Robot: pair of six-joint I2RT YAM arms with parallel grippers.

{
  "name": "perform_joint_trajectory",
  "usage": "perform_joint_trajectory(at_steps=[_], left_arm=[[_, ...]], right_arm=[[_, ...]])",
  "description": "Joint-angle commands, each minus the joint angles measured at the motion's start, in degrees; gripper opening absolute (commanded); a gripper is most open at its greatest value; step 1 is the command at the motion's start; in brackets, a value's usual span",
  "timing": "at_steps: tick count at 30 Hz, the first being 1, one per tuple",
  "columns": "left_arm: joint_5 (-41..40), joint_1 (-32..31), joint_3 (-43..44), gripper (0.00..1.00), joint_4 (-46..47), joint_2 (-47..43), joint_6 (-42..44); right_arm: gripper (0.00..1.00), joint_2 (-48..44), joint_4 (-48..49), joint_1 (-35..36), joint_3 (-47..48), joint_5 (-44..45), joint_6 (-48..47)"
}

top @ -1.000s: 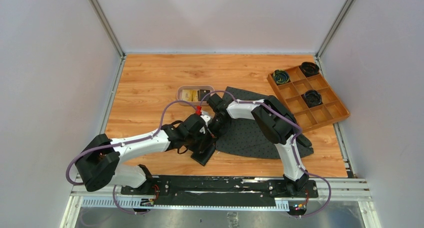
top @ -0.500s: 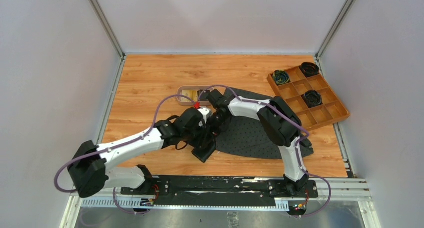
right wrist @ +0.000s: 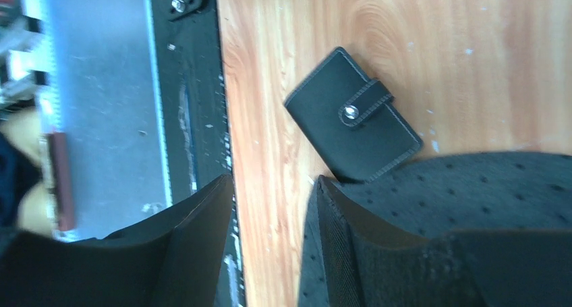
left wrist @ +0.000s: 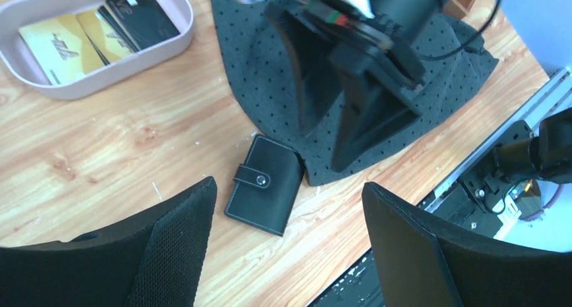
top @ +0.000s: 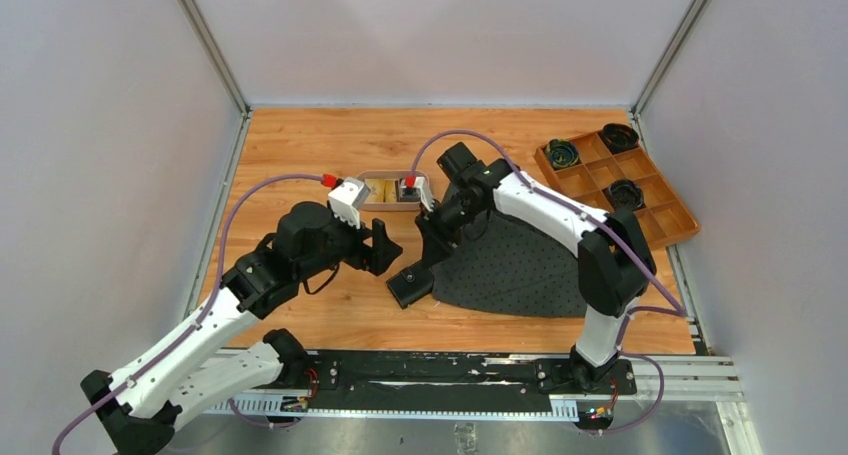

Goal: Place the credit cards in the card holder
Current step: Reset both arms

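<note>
Black and snapped closed, the card holder [top: 410, 285] lies well below left gripper [top: 385, 247] and right gripper [top: 432, 237]; left wrist: jaws apart, holder ahead between them, credit cards [left wrist: 101, 32] in pink tray [left wrist: 121, 67] far left, right arm looming over dotted mat [left wrist: 249, 71]; right wrist: jaws apart, empty, holder ahead, touching the mat.

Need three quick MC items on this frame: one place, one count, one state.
1. The card holder lies: A on the table against the mat; B mid-mat; C off the table.
2. Filled cells in the box: A one; B two; C three.
3. The card holder is: A open flat; B snapped shut; C standing on edge.
1 A, its corner meets the mat's edge. 2 C, three dark round pieces, one per cell. 3 B, the tab is buttoned across it.
</note>
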Motion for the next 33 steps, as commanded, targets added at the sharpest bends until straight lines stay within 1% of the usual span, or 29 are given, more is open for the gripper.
perform_joint_trajectory(at_steps=[1,2,5,7,8,9,11,12,14,17,19,21,24,28,33], left_arm=[[3.42,1.72,4.34,0.84,-3.84,-0.74,4.41],[3.84,1.98,4.82,0.86,-4.32,-1.11,4.82],[3.43,3.26,7.25,0.98,-5.95,-2.96,5.59],[3.57,4.97,7.81,1.00,-5.98,-4.28,6.02],[4.00,6.25,7.87,1.00,-5.84,-4.56,5.94],[4.99,7.82,7.88,1.00,-5.56,-4.68,5.89],[8.46,12.18,7.95,1.00,-4.91,-4.17,5.79],[11.00,15.31,8.11,1.00,-4.51,-3.80,5.40],[16.94,22.11,8.56,1.00,-3.41,-2.75,4.55],[24.94,31.90,9.66,1.00,-1.75,-1.01,2.55],[26.26,35.01,11.41,1.00,-2.78,0.13,2.24],[25.84,35.37,14.03,1.00,-5.52,1.34,3.13],[23.20,35.38,17.55,1.00,-9.64,1.62,4.55],[20.43,35.38,18.84,1.00,-10.17,-0.65,5.28],[20.79,35.38,19.14,1.00,-10.21,-1.11,5.46]], right_arm=[[0.53,-6.16,-8.07,-1.31,2.14,8.95,-11.62],[0.53,-8.44,-8.15,-1.74,1.98,12.28,-12.97],[0.53,-16.92,-8.00,-4.41,2.09,20.41,-15.49],[0.55,-23.16,-7.06,-7.34,1.93,24.97,-16.62],[0.60,-26.48,-6.20,-9.16,1.61,27.29,-17.37],[0.69,-29.50,-4.45,-10.88,0.91,29.80,-17.63],[0.93,-35.47,-0.63,-14.32,-1.16,34.40,-16.08],[0.99,-37.79,0.75,-16.04,-1.77,35.23,-14.79],[1.00,-41.67,1.68,-19.35,-1.64,35.04,-10.83],[1.00,-44.78,1.99,-23.39,-1.08,31.74,-5.30],[1.00,-45.93,3.18,-24.78,-1.45,32.47,-0.96],[1.00,-46.40,3.36,-25.48,-1.45,32.71,0.77],[1.00,-46.79,2.88,-26.70,-1.30,30.29,1.33],[1.00,-46.78,2.59,-27.83,-1.12,26.57,4.72],[1.00,-47.00,2.51,-28.99,-0.65,22.96,8.98]])
